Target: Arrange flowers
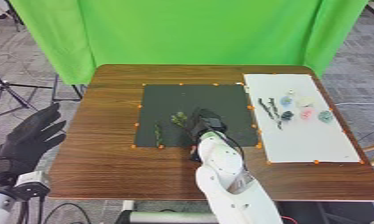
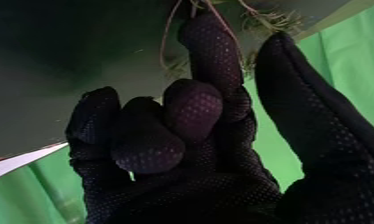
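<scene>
Centrally, right robot hand (image 1: 207,121) with thumb and fingers apart, touching leafy sprig (image 1: 179,118) over black mat (image 1: 192,96), second sprig (image 1: 159,135) lying there, left robot hand (image 1: 29,139) spread beside bench (image 1: 95,167), flowers (image 1: 306,114) and twigs (image 1: 275,111) on white mat (image 1: 310,145).

Brown rectangular wooden tabletop (image 1: 95,155): smooth, faint sheen. Dark rectangular mat (image 1: 170,100): matt. White rectangular sheet (image 1: 317,145): matt, paper-like. Green draped curtain (image 1: 201,30): matt cloth. Right hand (image 1: 207,121), black-gloved: fabric, rough dotted weave.
</scene>
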Robot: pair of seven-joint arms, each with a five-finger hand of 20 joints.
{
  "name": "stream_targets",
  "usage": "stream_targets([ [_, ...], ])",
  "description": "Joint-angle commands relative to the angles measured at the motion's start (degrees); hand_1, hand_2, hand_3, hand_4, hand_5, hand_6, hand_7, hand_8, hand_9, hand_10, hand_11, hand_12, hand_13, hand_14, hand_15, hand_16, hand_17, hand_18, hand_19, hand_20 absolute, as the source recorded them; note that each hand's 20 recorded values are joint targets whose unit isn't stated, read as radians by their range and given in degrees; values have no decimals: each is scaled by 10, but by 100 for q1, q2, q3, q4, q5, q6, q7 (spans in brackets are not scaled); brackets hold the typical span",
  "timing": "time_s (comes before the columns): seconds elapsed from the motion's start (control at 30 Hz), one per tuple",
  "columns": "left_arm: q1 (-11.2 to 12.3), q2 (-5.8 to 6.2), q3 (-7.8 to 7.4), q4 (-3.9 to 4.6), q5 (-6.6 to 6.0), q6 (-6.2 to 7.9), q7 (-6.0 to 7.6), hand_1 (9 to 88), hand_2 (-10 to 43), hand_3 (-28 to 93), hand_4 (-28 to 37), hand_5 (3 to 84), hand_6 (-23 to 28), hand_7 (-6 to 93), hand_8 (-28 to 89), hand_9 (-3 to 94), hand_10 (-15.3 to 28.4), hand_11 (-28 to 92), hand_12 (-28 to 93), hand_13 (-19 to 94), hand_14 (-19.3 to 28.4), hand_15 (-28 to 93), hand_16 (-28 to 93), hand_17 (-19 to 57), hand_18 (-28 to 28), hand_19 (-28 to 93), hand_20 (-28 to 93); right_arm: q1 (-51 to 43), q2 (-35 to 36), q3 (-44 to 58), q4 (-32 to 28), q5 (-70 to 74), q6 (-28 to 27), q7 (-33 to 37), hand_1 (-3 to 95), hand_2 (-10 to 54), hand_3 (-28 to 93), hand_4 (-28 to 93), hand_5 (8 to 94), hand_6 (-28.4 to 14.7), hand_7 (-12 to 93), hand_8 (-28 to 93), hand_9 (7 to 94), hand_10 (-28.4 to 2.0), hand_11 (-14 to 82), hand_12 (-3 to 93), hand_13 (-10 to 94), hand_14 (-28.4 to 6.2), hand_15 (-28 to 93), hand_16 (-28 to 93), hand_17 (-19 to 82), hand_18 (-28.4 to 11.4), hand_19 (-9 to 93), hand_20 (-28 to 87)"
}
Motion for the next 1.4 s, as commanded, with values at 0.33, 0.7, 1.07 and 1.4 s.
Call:
stream_targets([
  [0.33, 162, -42, -44, -18, -29, 4, 55, 202, -19, 706, -283, 207, 7, 212, -105, 166, 86, 110, 203, 137, 108, 141, 85, -111, 183, 366, 96, -252, 229, 44, -279, 37, -276, -31, 226, -23, 797, -197, 697, -24, 423, -116, 718, -131, 613, 513, 714, -102, 830, 386, 278, -235, 828, 473],
  [0.7, 166, -76, -72, 10, -31, -38, 60, 202, -19, 705, -283, 207, 8, 211, -104, 167, 87, 110, 203, 137, 107, 141, 85, -111, 182, 366, 96, -437, 575, 54, -620, 494, -688, -86, 224, -5, 786, -198, 718, -21, 280, -101, 708, -140, 600, 484, 702, -110, 832, 374, 264, -238, 811, 485],
  [1.07, 152, -52, -101, 22, -47, -79, 33, 202, -18, 705, -283, 207, 8, 211, -104, 167, 87, 110, 204, 138, 107, 140, 85, -111, 182, 366, 96, -605, 643, 93, -914, 942, -668, -189, 206, 24, 779, -194, 736, -18, 279, -100, 720, -141, 593, 477, 719, -107, 827, 368, 281, -239, 818, 481],
  [1.4, 159, -86, -73, 8, -21, -62, 35, 201, -19, 706, -283, 207, 8, 209, -103, 167, 87, 109, 204, 138, 108, 140, 85, -110, 182, 366, 96, -573, 598, 145, -994, 836, -320, -399, 202, 28, 780, -193, 695, -35, 177, -109, 719, -141, 574, 459, 720, -105, 819, 374, 282, -240, 823, 473],
])
